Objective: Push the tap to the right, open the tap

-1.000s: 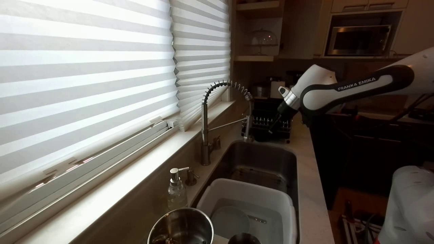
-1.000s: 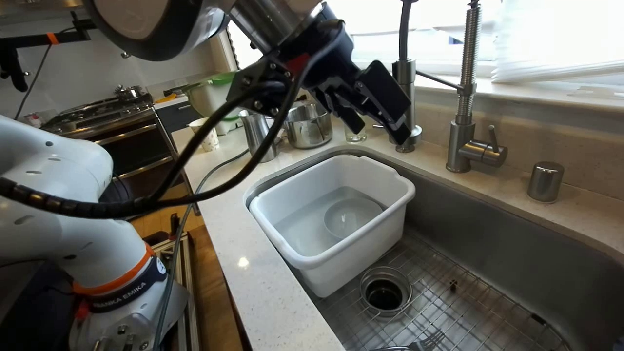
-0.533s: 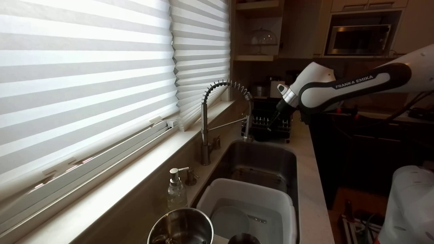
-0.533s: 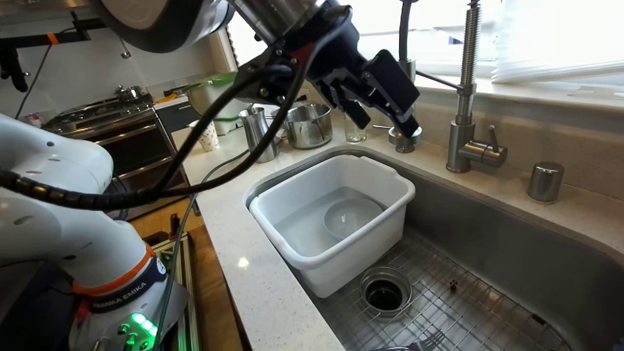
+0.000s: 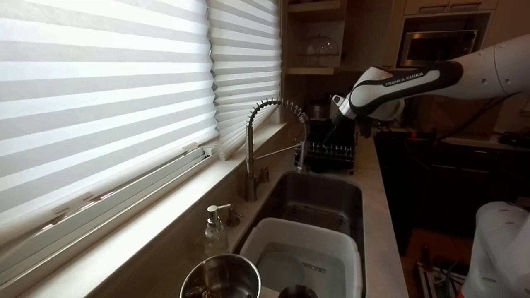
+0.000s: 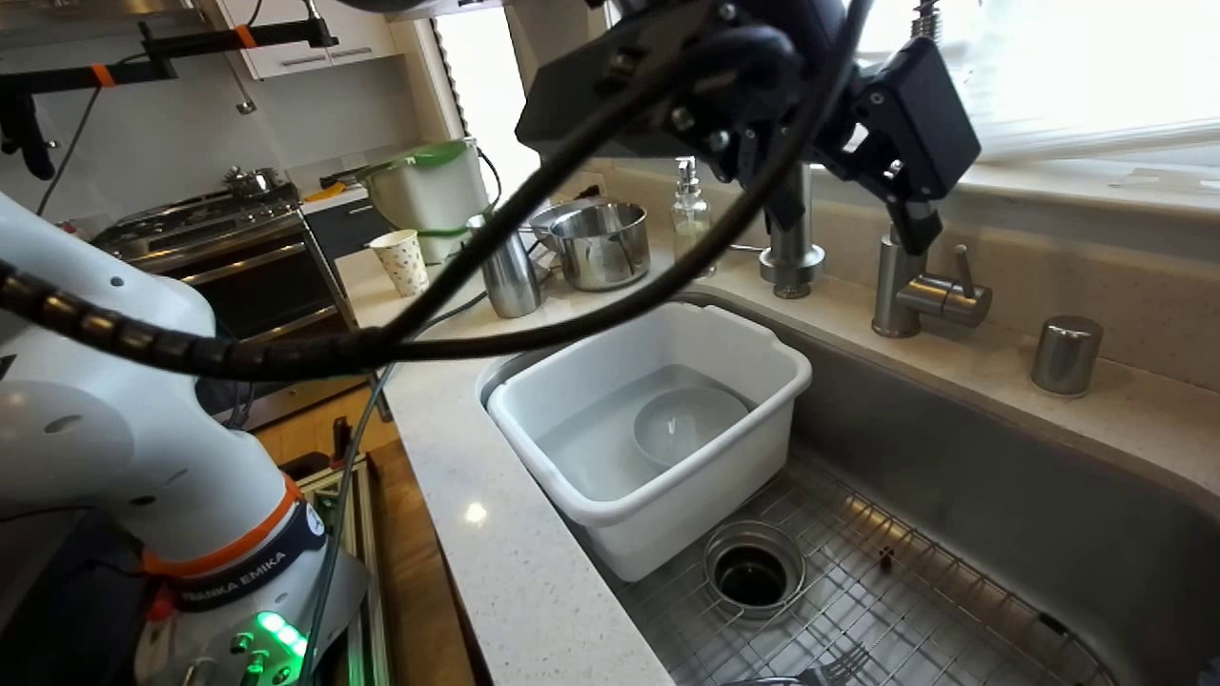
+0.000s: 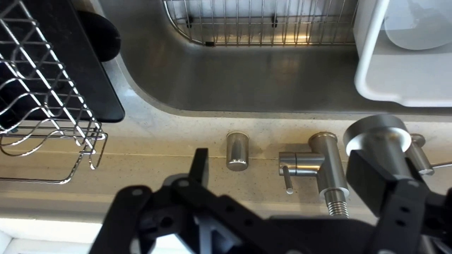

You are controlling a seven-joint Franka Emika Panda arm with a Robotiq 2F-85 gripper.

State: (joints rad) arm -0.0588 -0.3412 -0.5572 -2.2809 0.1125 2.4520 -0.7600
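Note:
The silver gooseneck tap stands behind the sink; its upright base shows in both exterior views [image 5: 250, 165] [image 6: 898, 295] and its body in the wrist view [image 7: 330, 165]. Its side lever [image 7: 287, 180] points up in an exterior view [image 6: 965, 272]. The spray head hangs down [image 6: 791, 252] and shows at the right in the wrist view [image 7: 383, 137]. My gripper [image 6: 851, 217] is open and empty, its fingers wide apart in the wrist view [image 7: 282, 158], with lever and tap body between them in that picture. One finger overlaps the spray head there; I cannot tell whether they touch.
The sink [image 6: 1001, 448] holds a white basin [image 6: 658, 500] with water. A metal cylinder [image 6: 1067, 354] stands beside the tap. A wire dish rack [image 7: 53, 91] is at the sink's far end. A soap dispenser [image 5: 216, 231] and pot [image 6: 605, 252] stand on the counter.
My gripper has moved right and a little up in an exterior view, now passing in front of the tap's neck. It stays open. The tap and lever look unmoved.

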